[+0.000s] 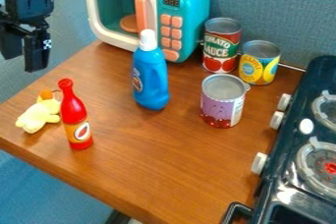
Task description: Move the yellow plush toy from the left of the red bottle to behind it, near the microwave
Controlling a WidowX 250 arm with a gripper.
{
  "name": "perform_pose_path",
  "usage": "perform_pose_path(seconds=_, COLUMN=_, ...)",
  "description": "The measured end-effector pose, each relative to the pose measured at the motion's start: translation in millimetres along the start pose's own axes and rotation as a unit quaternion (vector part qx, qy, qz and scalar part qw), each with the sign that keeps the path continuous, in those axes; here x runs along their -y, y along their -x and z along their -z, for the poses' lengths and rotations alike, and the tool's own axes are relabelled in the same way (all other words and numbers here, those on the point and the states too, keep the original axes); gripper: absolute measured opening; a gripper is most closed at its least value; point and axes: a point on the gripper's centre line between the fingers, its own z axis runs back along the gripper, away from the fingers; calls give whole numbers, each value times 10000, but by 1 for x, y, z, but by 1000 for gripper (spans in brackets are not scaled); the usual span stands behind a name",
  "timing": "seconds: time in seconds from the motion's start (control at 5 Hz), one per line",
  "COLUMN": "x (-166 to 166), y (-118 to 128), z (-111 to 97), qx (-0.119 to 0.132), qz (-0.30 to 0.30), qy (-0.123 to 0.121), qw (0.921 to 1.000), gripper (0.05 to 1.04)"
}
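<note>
Looking at a brown wood surface (pixel 164 169) backed by a blue-grey wall (pixel 279 2), with a toy microwave (pixel 187 2) at 12 o'clock and a toy stove (pixel 292 129) at 4. Got a yellow plush toy (pixel 38 116) at 9, lying with its long axis 7-to-1, orange end toward 1. Sits near the left corner, just beside a red bottle (pixel 75 115), with bare wood toward 1. Also spotting a black gripper (pixel 23 63) at 10, with open fingers (pixel 37 53).

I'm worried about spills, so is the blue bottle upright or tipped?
Upright: the blue bottle stands on its base, white cap at the top.
</note>
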Motion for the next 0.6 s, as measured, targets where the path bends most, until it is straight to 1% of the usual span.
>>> perform_pose_path(seconds=0.2, x=3, y=-1, z=11, qx=-145, qz=33, qy=111, qw=9998, gripper=1004)
perform_pose_path(seconds=0.4, x=6, y=-4, z=18, qx=-169, qz=37, qy=289, qw=9994, gripper=1004)
perform_pose_path(seconds=0.6, x=6, y=-8, z=28, qx=-187, qz=-55, qy=289, qw=9994, gripper=1004)
